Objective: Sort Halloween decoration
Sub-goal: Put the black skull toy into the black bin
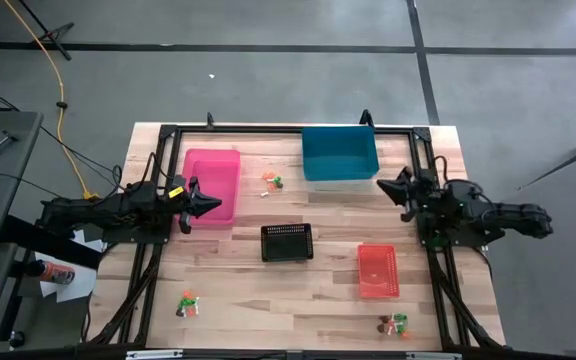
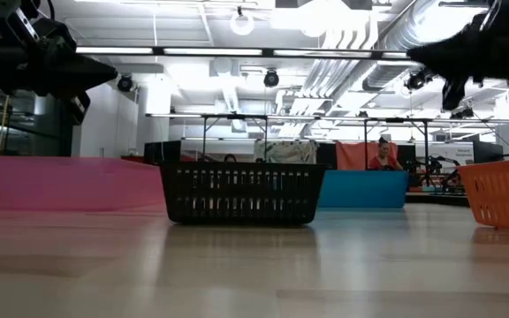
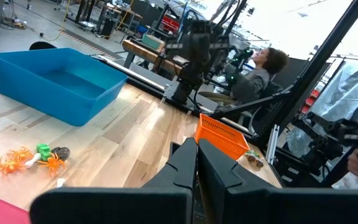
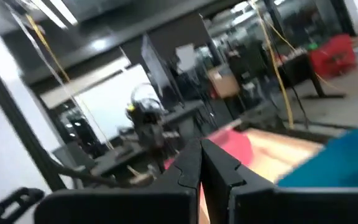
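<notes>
Black bin [image 2: 241,193], contents hidden.

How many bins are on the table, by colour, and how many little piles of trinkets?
Pink bin: 1
Blue bin: 1
Black bin: 1
Red bin: 1
Trinket piles: 3, one between the pink and blue bins, one at the near left, one at the near right
Total: 4 bins, 3 piles

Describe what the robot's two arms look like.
Both arms are black, jointed and chunky. The left end effector tapers to a dark pointed wedge, with a small yellow label on the wrist behind it. The right end effector looks the same, without a visible label.
</notes>
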`<state>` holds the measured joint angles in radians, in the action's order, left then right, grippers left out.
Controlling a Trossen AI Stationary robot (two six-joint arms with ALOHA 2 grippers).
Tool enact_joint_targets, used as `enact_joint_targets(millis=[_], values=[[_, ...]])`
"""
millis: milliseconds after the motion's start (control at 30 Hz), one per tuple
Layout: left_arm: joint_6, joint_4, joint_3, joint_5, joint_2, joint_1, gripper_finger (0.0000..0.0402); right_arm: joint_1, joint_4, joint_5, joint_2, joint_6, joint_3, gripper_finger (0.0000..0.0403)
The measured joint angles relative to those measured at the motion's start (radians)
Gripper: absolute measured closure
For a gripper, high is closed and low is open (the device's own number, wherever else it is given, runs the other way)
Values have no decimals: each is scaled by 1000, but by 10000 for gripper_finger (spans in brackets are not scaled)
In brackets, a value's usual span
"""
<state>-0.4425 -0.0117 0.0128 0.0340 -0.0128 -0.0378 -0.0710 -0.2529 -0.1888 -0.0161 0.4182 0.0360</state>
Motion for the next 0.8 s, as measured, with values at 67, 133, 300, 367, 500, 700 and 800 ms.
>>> enact_joint_targets(millis=[67, 133, 300, 367, 500, 700, 800], values=[[0, 0, 0, 0, 0, 0, 398, 0, -10, 2, -16, -17, 49, 375], [0, 0, 0, 0, 0, 0, 398, 0, 9, 10, -53, -27, 107, 352], [0, 0, 0, 0, 0, 0, 398, 10, 126, 118, -235, -42, 256, 282], [0, 0, 0, 0, 0, 0, 398, 32, 173, 149, -331, -58, 310, 259], [0, 0, 0, 0, 0, 0, 398, 91, 225, 177, -516, -111, 413, 233], [0, 0, 0, 0, 0, 0, 398, 169, 292, 183, -739, -171, 565, 229], [0, 0, 0, 0, 0, 0, 398, 226, 312, 202, -835, -120, 638, 229]])
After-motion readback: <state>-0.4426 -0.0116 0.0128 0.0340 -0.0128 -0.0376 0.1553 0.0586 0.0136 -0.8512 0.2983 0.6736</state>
